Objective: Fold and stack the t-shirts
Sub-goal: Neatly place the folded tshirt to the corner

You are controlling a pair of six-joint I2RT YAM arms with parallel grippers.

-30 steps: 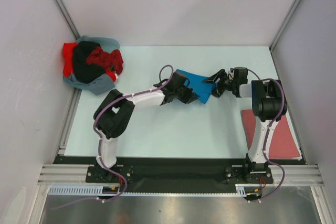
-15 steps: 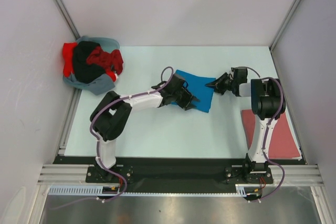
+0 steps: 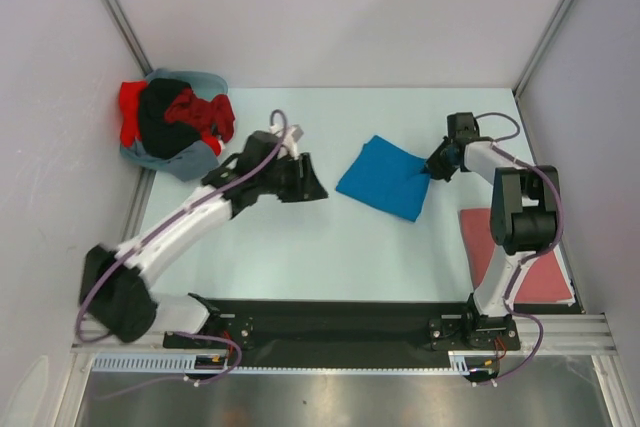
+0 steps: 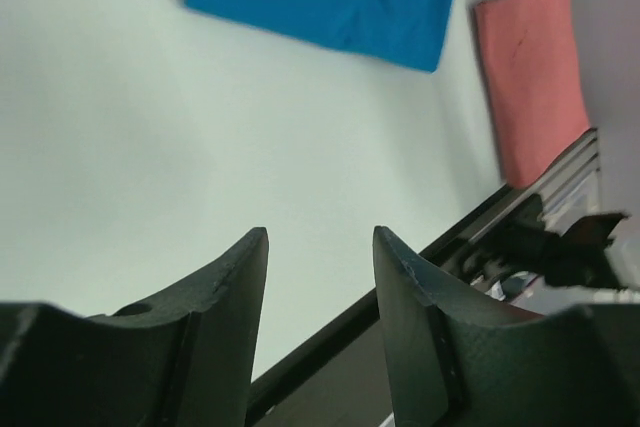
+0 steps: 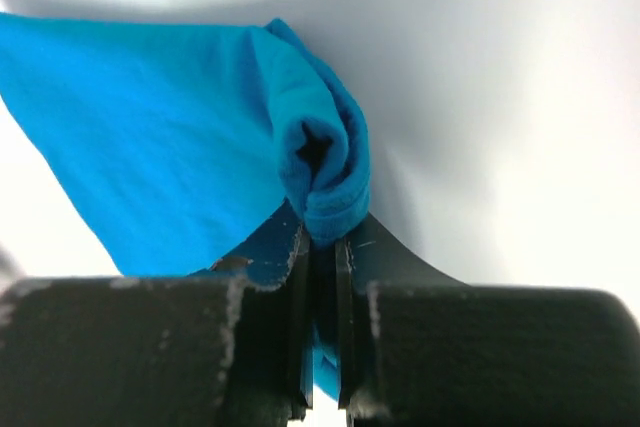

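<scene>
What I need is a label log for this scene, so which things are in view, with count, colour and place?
blue t-shirt: 1, bright blue, folded, lying mid-table, its right edge pinched.
pinkish-red t-shirt: 1, dull pinkish-red, folded flat at the near right corner, partly hidden behind the right arm.
pile of t-shirts: count unclear, bright red, black and grey-blue, crumpled at the far left corner.
table: 1, pale green-white, under everything.
left gripper: 1, black, open and empty, over bare table left of the blue t-shirt.
right gripper: 1, black, shut on the blue t-shirt's bunched edge.
</scene>
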